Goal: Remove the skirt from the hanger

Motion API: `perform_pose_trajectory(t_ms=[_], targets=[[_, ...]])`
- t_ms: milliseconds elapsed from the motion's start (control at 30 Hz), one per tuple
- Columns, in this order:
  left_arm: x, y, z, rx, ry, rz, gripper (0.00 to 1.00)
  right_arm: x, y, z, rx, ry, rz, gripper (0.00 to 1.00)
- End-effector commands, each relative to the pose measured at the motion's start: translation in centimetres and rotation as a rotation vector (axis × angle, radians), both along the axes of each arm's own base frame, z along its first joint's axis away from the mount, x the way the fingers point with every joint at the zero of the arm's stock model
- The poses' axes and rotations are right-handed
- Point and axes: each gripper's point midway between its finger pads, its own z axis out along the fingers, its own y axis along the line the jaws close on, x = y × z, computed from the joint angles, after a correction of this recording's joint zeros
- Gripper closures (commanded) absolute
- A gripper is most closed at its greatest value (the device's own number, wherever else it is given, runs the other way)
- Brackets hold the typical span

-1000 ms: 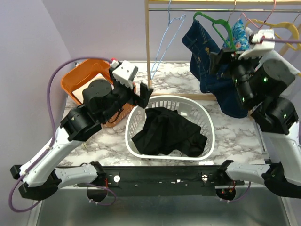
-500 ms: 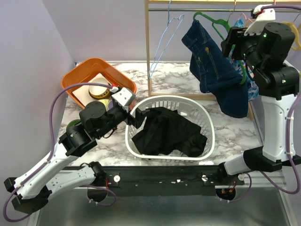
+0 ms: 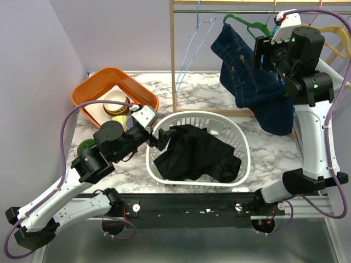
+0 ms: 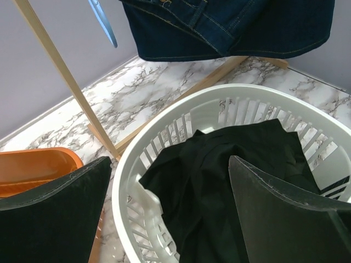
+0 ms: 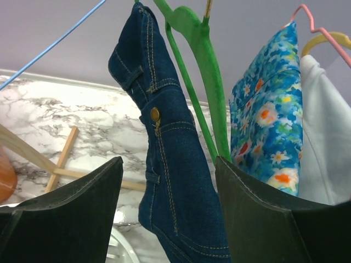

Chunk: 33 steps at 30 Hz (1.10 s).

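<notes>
Right wrist view: right gripper (image 5: pixel 167 164), jaws apart and empty, faces the denim skirt (image 5: pixel 175 186) draped over the green hanger (image 5: pixel 189 33), apparently lined up to grasp it. Left gripper (image 4: pixel 169 161), also apart, hovers above the basket (image 4: pixel 241 89).

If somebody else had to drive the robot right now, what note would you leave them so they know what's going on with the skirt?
Left tool: open, holding nothing, at the rim of the white basket, facing the black garment inside it.
Right tool: up at the rack, open, with the denim skirt and its green hanger right ahead between the fingers; no grip visible.
Done: nothing yet; the skirt hangs on the hanger.
Left: grab the skirt and slip it off the hanger.
</notes>
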Motion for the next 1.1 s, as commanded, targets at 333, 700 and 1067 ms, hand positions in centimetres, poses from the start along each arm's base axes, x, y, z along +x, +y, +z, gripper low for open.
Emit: perform_pose_trajectory(t_ms=[333, 700, 1067], targets=[[-0.1, -0.5, 0.2, -0.005, -0.030, -0.027, 0.01, -0.4, -3.5, 4.9, -0.083, -0.233, -0.124, 0.25], [0.0, -0.5, 0.0, 0.001, -0.029, -0.027, 0.01, 3.0, -2.4, 0.9, -0.087, -0.095, -0.035, 0.28], [0.1, -0.5, -0.3, 0.006, -0.024, -0.026, 0.01, 3.3, -2.1, 0.3, -0.086, -0.093, -0.015, 0.64]])
